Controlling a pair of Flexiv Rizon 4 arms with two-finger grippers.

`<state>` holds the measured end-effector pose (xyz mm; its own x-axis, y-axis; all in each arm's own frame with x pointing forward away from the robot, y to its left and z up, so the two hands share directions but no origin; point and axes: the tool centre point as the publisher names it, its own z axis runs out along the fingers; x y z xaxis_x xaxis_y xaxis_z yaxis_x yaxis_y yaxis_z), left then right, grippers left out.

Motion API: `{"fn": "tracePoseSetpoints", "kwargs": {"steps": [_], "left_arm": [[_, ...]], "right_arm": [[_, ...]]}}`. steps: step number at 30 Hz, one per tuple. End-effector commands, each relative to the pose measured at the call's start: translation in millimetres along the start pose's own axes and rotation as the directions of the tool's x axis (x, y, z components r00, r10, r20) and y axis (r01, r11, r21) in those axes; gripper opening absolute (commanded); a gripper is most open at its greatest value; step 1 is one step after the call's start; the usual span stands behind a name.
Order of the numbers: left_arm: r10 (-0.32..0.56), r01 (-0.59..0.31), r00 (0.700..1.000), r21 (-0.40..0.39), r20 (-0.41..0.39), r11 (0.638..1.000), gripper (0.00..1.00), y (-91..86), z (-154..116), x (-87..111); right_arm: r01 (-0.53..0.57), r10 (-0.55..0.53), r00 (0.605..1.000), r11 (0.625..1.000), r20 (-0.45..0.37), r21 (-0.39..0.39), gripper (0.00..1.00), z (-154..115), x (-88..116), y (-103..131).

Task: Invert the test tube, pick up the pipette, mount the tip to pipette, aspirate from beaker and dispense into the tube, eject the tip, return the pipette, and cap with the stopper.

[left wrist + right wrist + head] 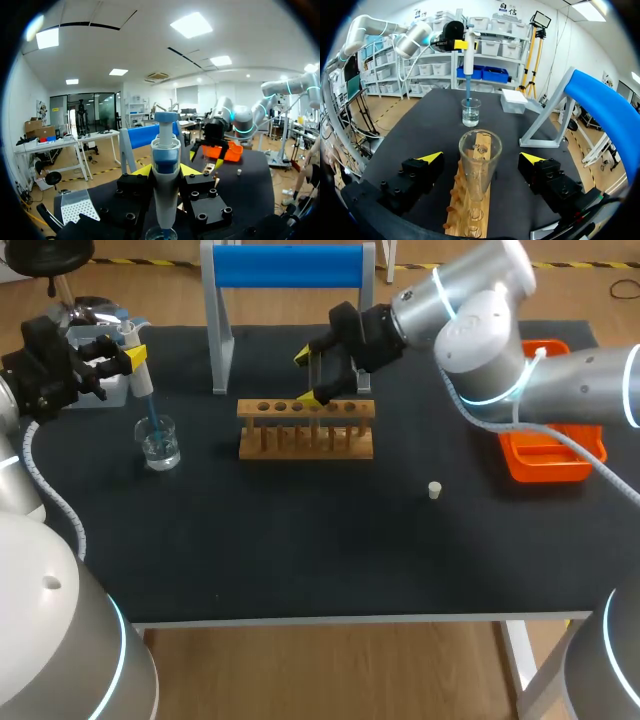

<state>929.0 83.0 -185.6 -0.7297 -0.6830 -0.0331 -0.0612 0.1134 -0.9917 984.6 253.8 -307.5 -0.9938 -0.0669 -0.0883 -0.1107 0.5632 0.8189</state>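
A clear glass test tube (479,160) is standing upright in a wooden rack (355,448) near the middle of the black table (300,550), its open mouth facing up. The right gripper (311,376) is hanging over the rack with its yellow-tipped fingers spread wide on either side of the tube. Neither finger is touching the glass.

Well apart from the rack, on the left side of the table, the left gripper (132,358) is pinching a white and blue pipette (138,375) by its body and holding it upright. The blue tip on the pipette is reaching down into a small glass beaker (160,445) holding clear liquid.

A small white stopper (434,490) is lying alone on the table, to the right of the rack and nearer the front edge. An orange tray (545,465) is sitting at the right edge, under the right arm. A grey stand with a blue bar (288,265) across its top is rising behind the rack. A white tip box (514,100) is sitting at the back left, behind the beaker.
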Motion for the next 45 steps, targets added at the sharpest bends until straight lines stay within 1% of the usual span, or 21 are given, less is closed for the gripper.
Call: {"fn": "tracePoseSetpoints", "kwargs": {"steps": [1, 11, 31, 45], "left_arm": [[0.0, 0.0, 1.0, 0.0, 0.001, 1.0, 0.0, -0.2, -0.2, 0.2], [0.0, 0.0, 1.0, 0.0, 0.001, 1.0, 0.0, -0.2, -0.2, 0.2], [0.001, -0.001, 1.0, 0.0, 0.002, 1.0, 0.0, -0.7, -1.0, 0.4], [0.054, -0.054, 0.998, 0.013, 0.015, 0.998, 0.0, -23.7, -8.8, 11.4]], "right_arm": [[-0.002, 0.002, 1.0, 1.0, -0.003, 0.004, 1.0, -0.2, -2.5, -1.2], [-0.005, 0.005, 1.0, 1.0, 0.007, 0.008, 1.0, -5.7, -2.1, -8.4], [-0.01, 0.01, 1.0, 1.0, 0.015, 0.017, 1.0, -7.2, -1.1, -8.9], [-0.01, 0.01, 1.0, 1.0, 0.015, 0.017, 1.0, -7.2, -1.1, -8.9]]}}
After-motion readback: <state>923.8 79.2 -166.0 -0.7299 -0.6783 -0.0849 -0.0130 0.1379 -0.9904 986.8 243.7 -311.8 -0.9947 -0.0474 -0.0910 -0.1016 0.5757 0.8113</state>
